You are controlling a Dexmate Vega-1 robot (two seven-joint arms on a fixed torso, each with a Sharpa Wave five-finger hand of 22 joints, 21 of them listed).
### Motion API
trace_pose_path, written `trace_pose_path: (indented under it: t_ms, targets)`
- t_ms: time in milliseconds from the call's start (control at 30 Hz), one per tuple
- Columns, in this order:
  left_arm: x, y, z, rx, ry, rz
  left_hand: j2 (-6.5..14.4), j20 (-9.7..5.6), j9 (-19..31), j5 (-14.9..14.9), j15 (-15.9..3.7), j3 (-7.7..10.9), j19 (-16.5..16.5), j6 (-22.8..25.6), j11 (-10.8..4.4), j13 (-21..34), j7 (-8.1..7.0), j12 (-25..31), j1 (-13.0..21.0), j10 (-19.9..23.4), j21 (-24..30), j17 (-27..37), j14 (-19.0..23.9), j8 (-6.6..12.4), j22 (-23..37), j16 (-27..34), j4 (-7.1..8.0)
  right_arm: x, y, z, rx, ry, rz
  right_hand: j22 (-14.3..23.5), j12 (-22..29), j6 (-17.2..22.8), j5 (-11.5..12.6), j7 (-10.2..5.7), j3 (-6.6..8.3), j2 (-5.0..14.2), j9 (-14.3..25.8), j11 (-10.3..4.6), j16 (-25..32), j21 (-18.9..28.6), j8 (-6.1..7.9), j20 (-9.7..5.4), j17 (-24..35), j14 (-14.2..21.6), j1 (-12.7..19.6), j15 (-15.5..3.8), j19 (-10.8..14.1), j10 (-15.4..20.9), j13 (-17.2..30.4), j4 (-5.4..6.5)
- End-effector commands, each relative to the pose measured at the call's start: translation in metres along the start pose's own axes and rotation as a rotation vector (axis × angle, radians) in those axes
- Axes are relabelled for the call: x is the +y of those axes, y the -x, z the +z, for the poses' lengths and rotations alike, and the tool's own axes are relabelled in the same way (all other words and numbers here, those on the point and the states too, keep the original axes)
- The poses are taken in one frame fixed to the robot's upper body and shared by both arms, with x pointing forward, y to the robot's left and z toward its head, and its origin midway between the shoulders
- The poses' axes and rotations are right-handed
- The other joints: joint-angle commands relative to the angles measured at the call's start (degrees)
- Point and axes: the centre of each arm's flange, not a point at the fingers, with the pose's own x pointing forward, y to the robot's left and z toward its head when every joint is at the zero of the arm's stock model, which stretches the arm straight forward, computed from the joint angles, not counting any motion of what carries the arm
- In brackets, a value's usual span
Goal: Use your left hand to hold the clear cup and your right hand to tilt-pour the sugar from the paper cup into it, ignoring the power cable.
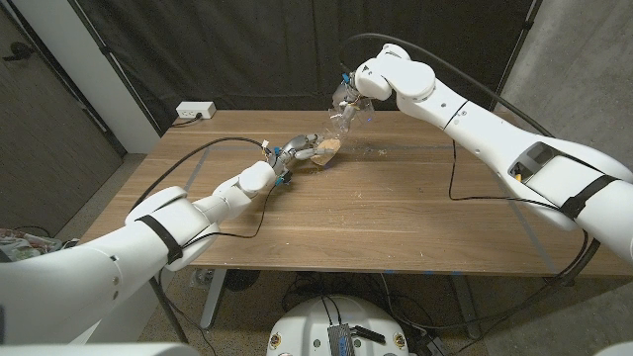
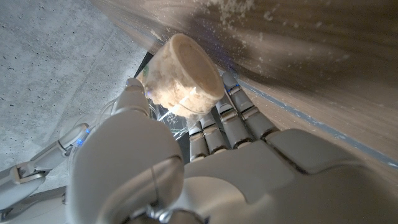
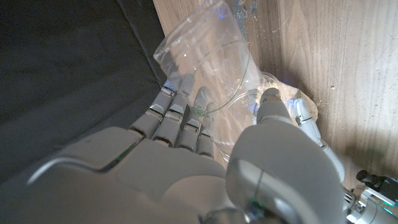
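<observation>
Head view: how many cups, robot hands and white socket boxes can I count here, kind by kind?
Cups: 2, a sugar-filled cup held by the left hand and a clear cup tilted in the right hand
Robot hands: 2
White socket box: 1
Total: 5

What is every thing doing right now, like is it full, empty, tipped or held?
left hand: grips the sugar cup.
sugar cup: held, has sugar in it.
right hand: holds the see-through cup.
see-through cup: tipped toward the sugar cup, looks empty.
spilled sugar: scattered on the table.
power cable: lies loose on the table, untouched.
</observation>
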Motion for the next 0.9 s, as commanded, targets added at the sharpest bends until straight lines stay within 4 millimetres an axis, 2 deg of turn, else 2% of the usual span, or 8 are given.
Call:
trace_pose_path:
  t_ms: [33,200,467,700,900]
  targets:
    - [-0.005,-0.001,-0.001,0.008,0.011,0.013,0.1,-3.74,0.14,0.24,-6.83,-0.16,-0.31,0.51,-0.06,0.21,0.04,0.17,0.13,0.54,0.59,0.16,0.5,0.19,0.04,-0.08,0.03,-0.017,0.018,-0.041,0.01,-0.081,0.022,0.06,-0.39,1.67,0.19,-1.47,0.43,0.39,0.22,-0.32,0.0,0.25,-0.02,-5.96,0.31,0.6,-0.12,-10.2,-0.71,0.15,0.06,0.22]
    - [-0.004,0.0,0.002,-0.009,0.009,0.027,0.09,-3.83,0.15,0.23,-6.87,-0.23,-0.27,0.44,-0.2,0.17,-0.07,0.15,0.1,0.63,0.65,0.2,0.58,0.19,0.03,-0.08,0.06,-0.03,0.032,-0.063,0.038,-0.119,0.001,0.01,-0.47,1.7,0.18,-1.54,0.49,0.37,0.23,-0.45,-0.03,0.06,-0.09,-5.59,0.36,0.61,-0.05,-10.25,-1.17,0.16,0.12,0.14]
    - [-0.005,0.002,0.002,-0.021,0.024,0.042,0.16,-3.82,0.1,0.24,-6.85,-0.28,-0.12,0.27,-0.04,0.21,-0.07,0.15,0.08,0.68,0.79,0.26,0.63,0.11,0.03,-0.09,0.11,-0.038,0.048,-0.083,0.074,-0.16,-0.037,0.03,-0.89,1.77,0.1,-1.46,0.38,0.08,0.24,-0.07,-0.41,0.32,-0.21,-5.86,0.27,0.17,-0.35,-10.14,-0.59,-0.08,-0.02,0.18]
    - [-0.003,0.004,0.005,-0.045,0.048,0.06,0.17,-3.81,0.13,0.25,-6.88,-0.32,-0.14,0.26,-0.15,0.2,0.04,0.02,0.16,0.49,0.86,0.3,0.65,0.15,0.02,-0.14,0.08,-0.038,0.063,-0.105,0.082,-0.251,-0.065,0.04,-1.33,1.94,0.1,-1.54,0.42,0.1,0.25,0.06,-0.59,0.41,-0.3,-5.94,0.15,0.28,-0.52,-10.17,-0.47,-0.09,-0.32,0.23]
    - [0.0,0.006,0.012,-0.093,0.081,0.097,0.47,-3.7,0.1,0.3,-6.67,-0.23,-0.05,0.25,0.22,0.27,0.21,-0.03,0.26,0.33,0.97,0.37,0.66,0.15,0.04,-0.14,0.12,-0.028,0.074,-0.129,0.066,-0.402,-0.095,0.04,-1.39,2.04,0.11,-1.79,0.52,0.21,0.27,-0.34,-0.7,0.38,-0.36,-6.24,0.16,0.18,-0.49,-10.21,-0.62,0.06,-0.23,0.2]
